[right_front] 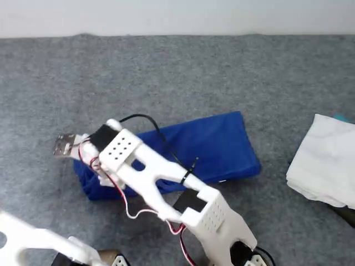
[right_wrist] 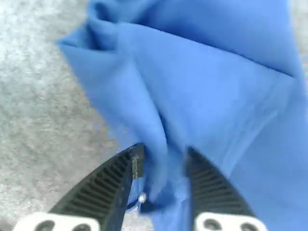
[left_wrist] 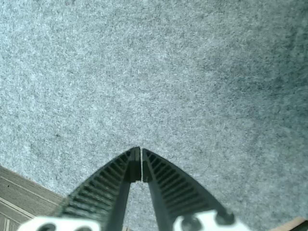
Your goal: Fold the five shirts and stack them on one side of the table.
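A blue shirt (right_front: 211, 144) lies folded into a long band across the middle of the grey table. My right arm stretches from the near edge to the shirt's left end. There my right gripper (right_front: 89, 166) is down on the cloth. In the right wrist view a bunched fold of the blue shirt (right_wrist: 211, 82) sits between the fingers of the right gripper (right_wrist: 161, 156), which is partly open. My left gripper (left_wrist: 141, 159) is shut with nothing in it, above bare grey felt. Part of the left arm (right_front: 33, 241) shows at the near left corner.
A pile of folded shirts, a white one (right_front: 327, 166) on top, sits at the right edge, with teal and dark cloth peeking out from under it. The table's wooden edge (left_wrist: 19, 197) lies close behind the left gripper. Open felt stretches along the far side.
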Tool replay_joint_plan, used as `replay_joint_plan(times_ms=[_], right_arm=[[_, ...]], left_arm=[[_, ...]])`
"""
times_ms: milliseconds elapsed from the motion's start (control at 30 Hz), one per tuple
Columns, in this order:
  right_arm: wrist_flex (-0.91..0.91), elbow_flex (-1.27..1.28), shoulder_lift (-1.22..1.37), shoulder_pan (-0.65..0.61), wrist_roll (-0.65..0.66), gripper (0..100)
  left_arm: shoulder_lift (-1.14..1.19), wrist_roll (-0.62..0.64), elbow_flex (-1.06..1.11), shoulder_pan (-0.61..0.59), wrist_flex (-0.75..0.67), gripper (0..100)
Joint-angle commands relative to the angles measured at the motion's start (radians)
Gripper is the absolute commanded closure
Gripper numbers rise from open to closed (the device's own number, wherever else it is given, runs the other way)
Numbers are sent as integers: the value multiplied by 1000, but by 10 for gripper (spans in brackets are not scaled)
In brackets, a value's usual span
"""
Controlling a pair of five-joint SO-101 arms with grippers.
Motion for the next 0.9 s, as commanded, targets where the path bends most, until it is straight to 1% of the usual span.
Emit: replay_joint_plan(times_ms=[0,133,200,267,333,467,567,667,867], right_arm=[[-56,-48,-2,58,9,772],[-147,-48,42,117,12,770],[-154,-48,67,142,12,771],[-111,-54,67,150,11,772],[-30,-86,48,142,6,772],[128,-172,30,102,5,772],[156,-169,10,70,-25,772],[154,-84,-45,30,-52,772],[148,173,-182,-114,-61,772]], left_arm=[[-32,-3,-7,6,-14,985],[-32,-3,-7,6,-14,985],[-32,-3,-7,6,-14,985],[-32,-3,-7,6,-14,985],[-32,-3,-8,3,-14,985],[-32,-3,-7,6,-14,985],[-32,-3,-7,6,-14,985],[-32,-3,-7,6,-14,985],[-32,-3,-10,6,-14,985]])
